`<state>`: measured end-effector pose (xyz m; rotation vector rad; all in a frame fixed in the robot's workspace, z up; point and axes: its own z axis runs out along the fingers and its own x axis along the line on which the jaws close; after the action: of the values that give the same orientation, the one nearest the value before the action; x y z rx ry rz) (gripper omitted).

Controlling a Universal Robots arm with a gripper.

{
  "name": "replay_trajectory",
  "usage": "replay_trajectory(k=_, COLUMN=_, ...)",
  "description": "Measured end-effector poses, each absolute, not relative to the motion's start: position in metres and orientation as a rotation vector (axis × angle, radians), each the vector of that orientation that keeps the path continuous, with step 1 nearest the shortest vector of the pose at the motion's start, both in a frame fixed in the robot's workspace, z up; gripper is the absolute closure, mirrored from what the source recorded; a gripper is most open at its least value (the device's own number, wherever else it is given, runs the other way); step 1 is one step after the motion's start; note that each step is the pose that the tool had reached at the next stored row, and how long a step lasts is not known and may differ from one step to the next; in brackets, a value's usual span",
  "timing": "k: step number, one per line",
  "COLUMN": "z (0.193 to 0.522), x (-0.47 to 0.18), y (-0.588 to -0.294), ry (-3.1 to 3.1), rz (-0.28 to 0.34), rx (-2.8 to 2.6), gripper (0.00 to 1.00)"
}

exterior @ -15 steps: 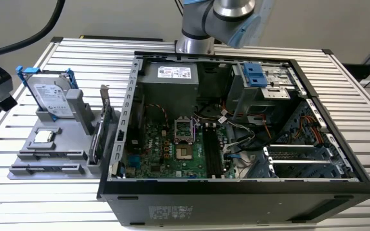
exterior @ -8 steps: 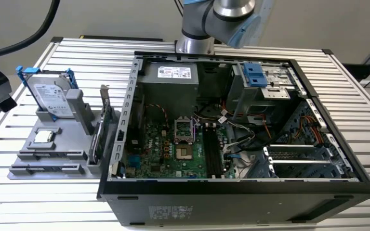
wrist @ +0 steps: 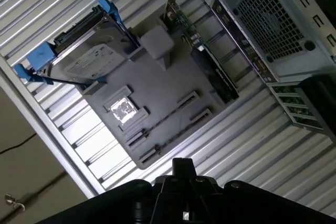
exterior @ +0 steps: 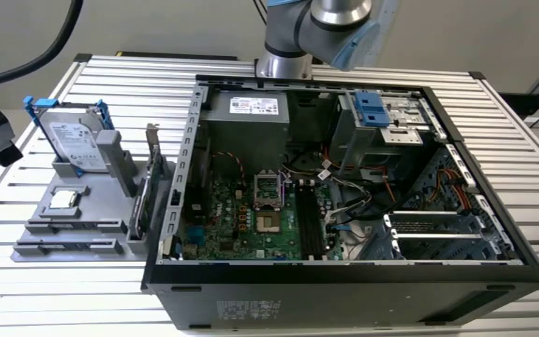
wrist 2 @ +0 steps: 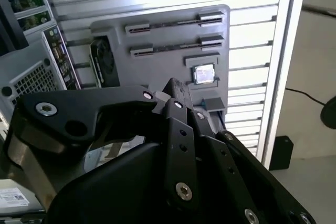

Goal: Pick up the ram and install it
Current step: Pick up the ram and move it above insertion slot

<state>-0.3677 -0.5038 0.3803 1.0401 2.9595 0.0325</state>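
Note:
A grey parts holder (wrist: pixel 168 82) lies on the slatted table beside the open computer case (exterior: pixel 344 281). Two long slots at its front edge each hold a thin dark strip seen edge-on, which I take for the ram (wrist: pixel 168 116) (wrist 2: pixel 168 24); its colour does not show. My gripper (wrist: pixel 181 165) (wrist 2: pixel 175 86) hangs above the holder, well apart from it, with its black fingers together and nothing visible between them. In the case, the motherboard's black memory slots (exterior: pixel 313 217) run beside the processor socket (exterior: pixel 267 189).
On the holder (exterior: pixel 40 210) stand a hard drive in a blue frame (exterior: pixel 75 140), a small square silver chip (exterior: pixel 64 199) and an upright expansion card (exterior: pixel 148 182) close to the case wall. Cables (exterior: pixel 344 200) and a drive cage (exterior: pixel 382 116) crowd the case's exterior-view right.

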Motion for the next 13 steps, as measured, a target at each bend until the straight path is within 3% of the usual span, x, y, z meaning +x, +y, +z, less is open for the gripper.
replay_trajectory(k=13, z=0.38, x=-0.3677, y=-0.5038, ry=2.886, rz=0.031, rx=1.226, gripper=1.0)
